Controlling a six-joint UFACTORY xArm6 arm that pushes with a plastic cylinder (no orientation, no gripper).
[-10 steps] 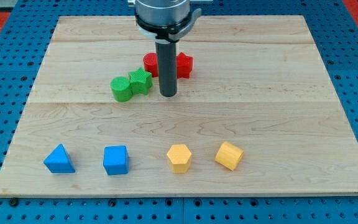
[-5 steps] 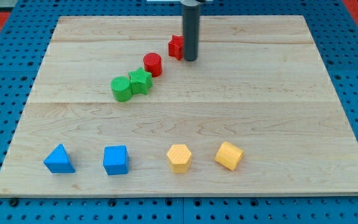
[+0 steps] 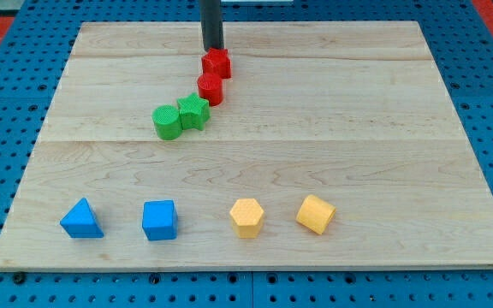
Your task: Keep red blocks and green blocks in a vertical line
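Note:
My tip (image 3: 213, 48) rests on the board near the view's top, just above a red star-like block (image 3: 216, 63). A red cylinder (image 3: 210, 88) sits directly below that block, touching it. A green star block (image 3: 193, 111) lies below and left of the red cylinder. A green cylinder (image 3: 168, 121) touches the green star on its left. The four blocks form a line that bends toward the lower left.
A blue triangular block (image 3: 81, 218) and a blue cube (image 3: 159, 220) sit near the view's bottom left. A yellow hexagonal block (image 3: 247, 216) and a yellow cube (image 3: 316, 214) sit to their right. The wooden board (image 3: 383, 128) lies on a blue pegboard.
My rod moved up and left across the board. The red star-like block shifted from the right of the red cylinder to just above it. The green blocks stayed put.

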